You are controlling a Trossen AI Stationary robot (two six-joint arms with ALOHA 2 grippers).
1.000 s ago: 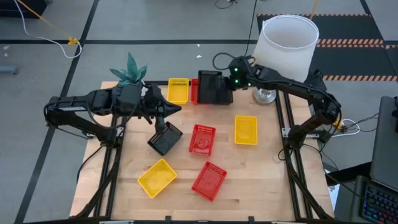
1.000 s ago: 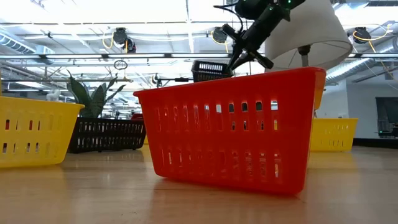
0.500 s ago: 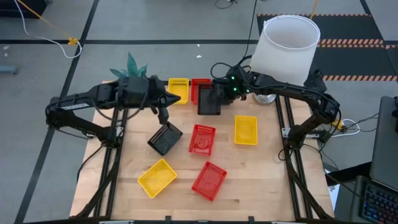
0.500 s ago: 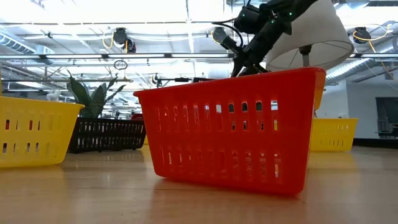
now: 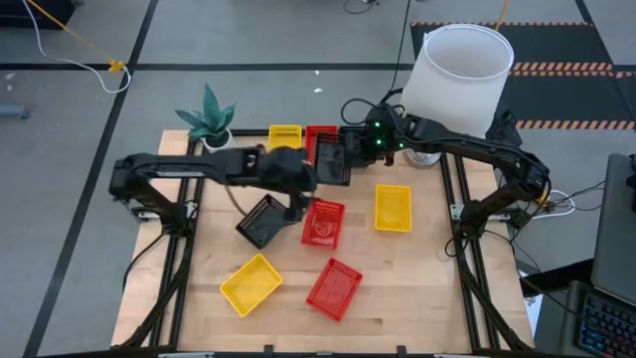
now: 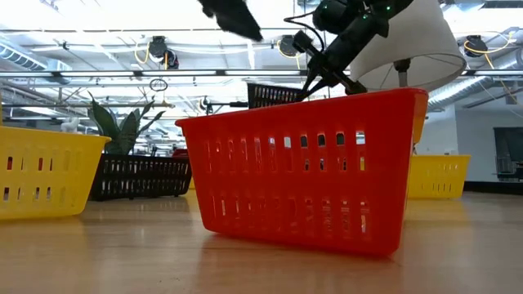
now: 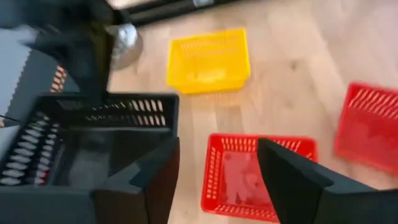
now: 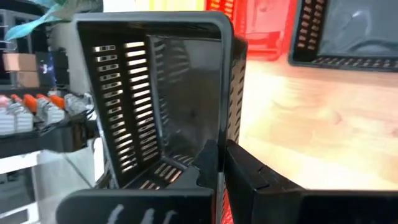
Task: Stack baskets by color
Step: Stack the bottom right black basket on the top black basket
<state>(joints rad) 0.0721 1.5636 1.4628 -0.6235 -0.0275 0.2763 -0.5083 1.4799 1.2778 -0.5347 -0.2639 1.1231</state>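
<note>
Baskets: small plastic baskets with mesh sides in yellow, red and black, scattered over the desk; no colour is fully stacked yet.
Right end effector: pressed together on the rim of a black basket, carrying it tilted above the far middle of the desk.
Left end effector: fingers spread and holding nothing, hovering over the middle of the desk, above the edge of a red basket.
Just around the left end effector: a second black basket lies skewed on the desk to its left, and the middle red basket lies to its right.
Far edge: a yellow basket and another red basket sit side by side, the red one partly hidden behind the carried black one.
Right side: a yellow basket lies alone, well apart from the other yellow ones.
Near edge: a yellow basket on the left and a red basket just right of it, both turned at an angle.
Off task: a white lampshade at the far right corner and a small plant at the far left.
Handling, as a judgement: the baskets look light and fairly stiff, with smooth plastic that may slip or swing in a pinch.
Where to hold: the top rim in the middle of a short side looks best, since the mesh wall gives thin, flexing bars.
Risk: a basket held by one edge hangs tilted, so it probably needs levelling before it nests into its match.
</note>
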